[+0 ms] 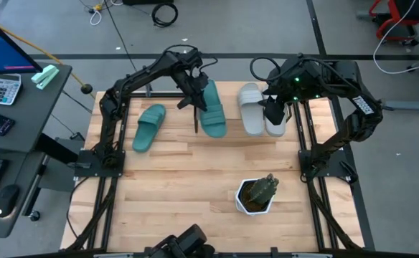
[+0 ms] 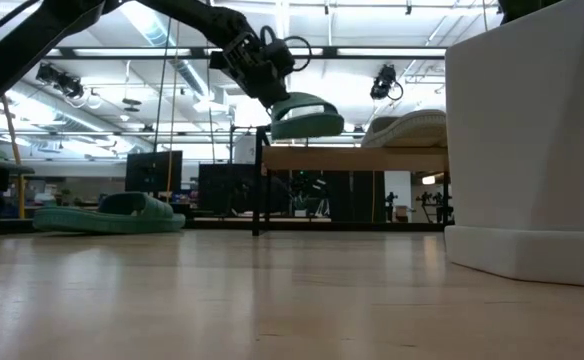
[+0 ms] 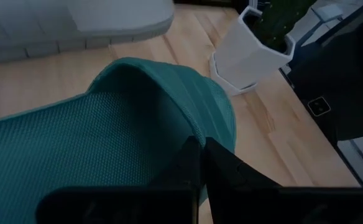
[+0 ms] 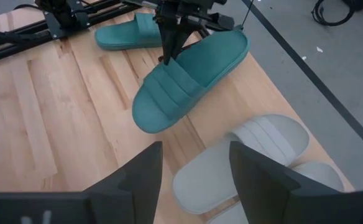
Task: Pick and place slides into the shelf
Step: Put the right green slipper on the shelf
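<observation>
The left gripper (image 1: 195,97) has its fingers pinched tight on the edge of a teal slide (image 1: 213,109), right by the strap, and it holds that sandal up over the shelf (image 2: 357,157); from table height the slide (image 2: 305,117) hangs just above the plank top, toe end tilted slightly. The other teal slide (image 1: 148,127) lies flat on the slatted table (image 1: 195,179), well off to the left gripper's outer side. Across from it, the right gripper (image 1: 272,112) hovers with its fingers (image 4: 143,171) spread apart and nothing between them, directly above the two light grey slides (image 1: 251,109), which sit side by side on the shelf. A white planter with a cactus (image 1: 256,193) stands nearer the front edge, well clear of both grippers.
</observation>
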You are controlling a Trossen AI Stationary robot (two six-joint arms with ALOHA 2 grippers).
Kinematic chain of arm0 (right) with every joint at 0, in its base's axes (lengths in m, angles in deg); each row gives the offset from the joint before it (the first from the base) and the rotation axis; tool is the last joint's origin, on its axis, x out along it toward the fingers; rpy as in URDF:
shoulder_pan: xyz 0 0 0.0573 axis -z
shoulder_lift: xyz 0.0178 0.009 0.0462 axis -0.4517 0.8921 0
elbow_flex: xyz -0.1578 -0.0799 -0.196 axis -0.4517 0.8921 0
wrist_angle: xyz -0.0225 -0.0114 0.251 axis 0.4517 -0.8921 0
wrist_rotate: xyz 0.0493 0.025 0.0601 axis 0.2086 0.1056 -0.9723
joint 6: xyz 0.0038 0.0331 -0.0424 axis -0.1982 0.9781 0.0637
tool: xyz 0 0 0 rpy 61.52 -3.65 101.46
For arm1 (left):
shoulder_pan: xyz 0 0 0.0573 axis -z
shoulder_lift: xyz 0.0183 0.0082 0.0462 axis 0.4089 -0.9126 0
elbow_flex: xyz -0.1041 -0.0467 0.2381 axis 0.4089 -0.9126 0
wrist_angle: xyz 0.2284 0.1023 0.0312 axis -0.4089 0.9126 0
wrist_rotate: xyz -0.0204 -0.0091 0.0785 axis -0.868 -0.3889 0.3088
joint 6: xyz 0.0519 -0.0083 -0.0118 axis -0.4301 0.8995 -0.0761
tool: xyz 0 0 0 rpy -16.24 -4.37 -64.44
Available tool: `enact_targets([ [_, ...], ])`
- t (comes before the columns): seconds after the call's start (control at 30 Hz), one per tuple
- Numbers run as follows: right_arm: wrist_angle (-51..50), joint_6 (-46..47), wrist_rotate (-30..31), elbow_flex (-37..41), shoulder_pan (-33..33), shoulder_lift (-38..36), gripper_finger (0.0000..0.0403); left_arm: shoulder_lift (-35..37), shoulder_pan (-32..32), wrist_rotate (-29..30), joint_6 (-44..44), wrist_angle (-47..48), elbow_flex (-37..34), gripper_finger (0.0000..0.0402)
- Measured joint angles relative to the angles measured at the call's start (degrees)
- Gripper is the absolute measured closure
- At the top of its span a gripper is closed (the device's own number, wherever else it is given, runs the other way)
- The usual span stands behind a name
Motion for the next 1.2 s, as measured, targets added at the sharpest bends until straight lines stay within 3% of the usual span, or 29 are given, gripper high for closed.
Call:
enact_targets([
  [0.3,0.0,0.0,0.0,0.0,0.0,0.0,0.021,0.0,-1.9,-0.1,-2.0,0.6,5.1,0.0392],
  [0.8,0.0,1.7,0.0,0.0,0.0,0.1,0.021,-0.1,-6.0,-1.6,-2.5,-7.1,5.1,0.0392],
  [1.2,0.0,3.9,-0.7,0.0,0.0,0.9,0.021,-6.2,-6.6,-2.2,-2.2,-6.4,5.0,0.0392],
])
